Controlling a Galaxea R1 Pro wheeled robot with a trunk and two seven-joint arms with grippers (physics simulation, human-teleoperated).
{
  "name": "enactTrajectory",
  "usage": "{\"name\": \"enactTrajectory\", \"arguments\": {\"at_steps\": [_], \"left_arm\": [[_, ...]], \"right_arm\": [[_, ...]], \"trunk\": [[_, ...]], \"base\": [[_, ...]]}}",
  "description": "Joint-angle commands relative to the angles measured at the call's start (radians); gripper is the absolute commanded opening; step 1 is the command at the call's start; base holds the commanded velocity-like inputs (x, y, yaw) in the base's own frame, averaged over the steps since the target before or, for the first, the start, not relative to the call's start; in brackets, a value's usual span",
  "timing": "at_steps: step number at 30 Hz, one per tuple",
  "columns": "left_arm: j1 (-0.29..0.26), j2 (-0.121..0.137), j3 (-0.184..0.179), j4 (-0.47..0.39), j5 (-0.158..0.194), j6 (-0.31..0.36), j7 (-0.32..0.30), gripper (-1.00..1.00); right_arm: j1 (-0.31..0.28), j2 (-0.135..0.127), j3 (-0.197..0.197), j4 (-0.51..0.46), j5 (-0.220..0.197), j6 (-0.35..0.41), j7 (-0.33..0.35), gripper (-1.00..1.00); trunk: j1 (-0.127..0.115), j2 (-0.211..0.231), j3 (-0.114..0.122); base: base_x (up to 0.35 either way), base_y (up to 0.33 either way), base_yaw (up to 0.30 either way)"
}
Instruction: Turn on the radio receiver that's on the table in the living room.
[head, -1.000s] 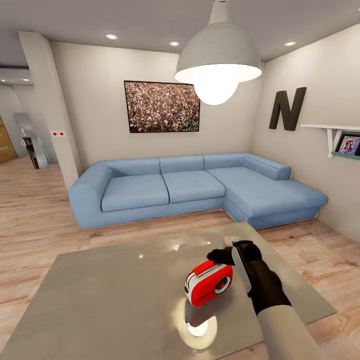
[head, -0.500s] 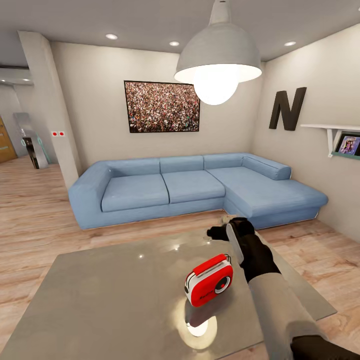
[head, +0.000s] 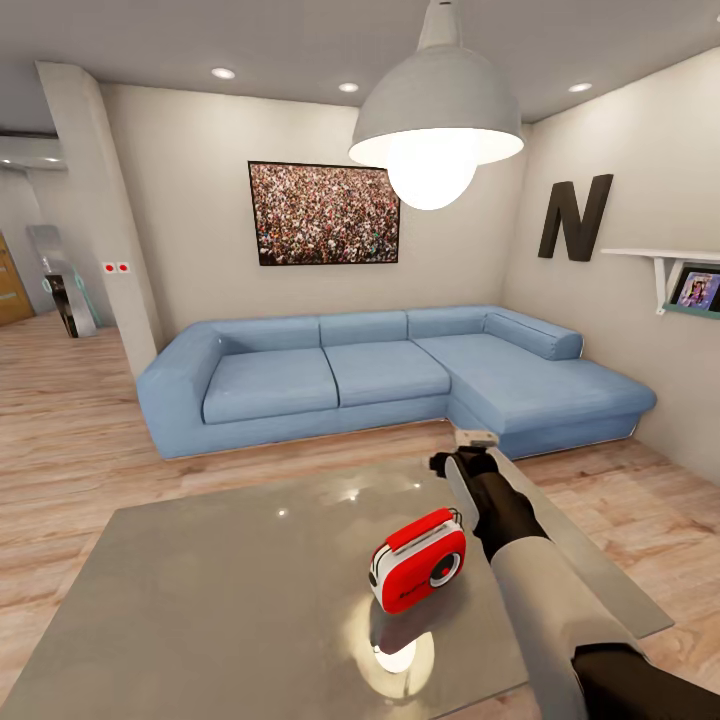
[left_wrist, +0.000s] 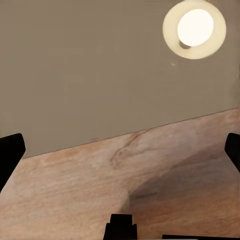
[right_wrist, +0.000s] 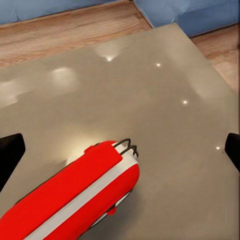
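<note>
The red radio receiver (head: 418, 560) with white sides and a dark dial stands upright on the glossy grey table (head: 220, 590) in the living room. My right gripper (head: 460, 456) hangs open above and just behind the radio, toward the sofa, not touching it. In the right wrist view the radio's red top and handle (right_wrist: 82, 197) lie below, between the widely spread fingertips (right_wrist: 10, 155). My left gripper (left_wrist: 120, 150) is open, with nothing between its fingers, over the table's edge (left_wrist: 100, 65) and the wood floor (left_wrist: 165, 175).
A light-blue L-shaped sofa (head: 380, 375) stands behind the table under a framed crowd picture (head: 322, 213). A grey pendant lamp (head: 437, 110) hangs over the table. A black letter N (head: 575, 217) and a shelf (head: 665, 262) are on the right wall.
My right gripper has lifted off the radio's right side and drawn back toward the sofa. The radio has stayed in place.
</note>
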Motion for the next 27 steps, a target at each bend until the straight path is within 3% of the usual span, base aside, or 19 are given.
{"name": "enactTrajectory", "arguments": {"at_steps": [1,15,22,27], "left_arm": [[0.0,0.0,0.0,0.0,0.0,0.0,0.0,1.0],[0.0,-0.002,0.0,0.0,0.001,-0.001,0.0,1.0],[0.0,-0.003,0.0,0.001,0.002,-0.014,0.0,1.0],[0.0,-0.003,0.001,0.001,0.004,-0.021,0.0,1.0]], "right_arm": [[0.0,0.0,-0.001,0.001,0.0,-0.001,-0.002,1.0],[-0.001,0.022,-0.004,0.007,-0.041,-0.012,-0.046,1.0],[-0.001,0.043,0.006,0.011,-0.205,-0.073,-0.195,1.0],[-0.001,0.043,0.009,0.019,-0.244,-0.088,-0.271,1.0]], "trunk": [[0.0,0.0,0.0],[0.0,0.0,0.0],[0.0,0.0,0.0],[0.0,0.0,0.0]], "base": [[0.0,0.0,0.0],[0.0,0.0,0.0],[0.0,0.0,0.0],[0.0,0.0,0.0]]}}
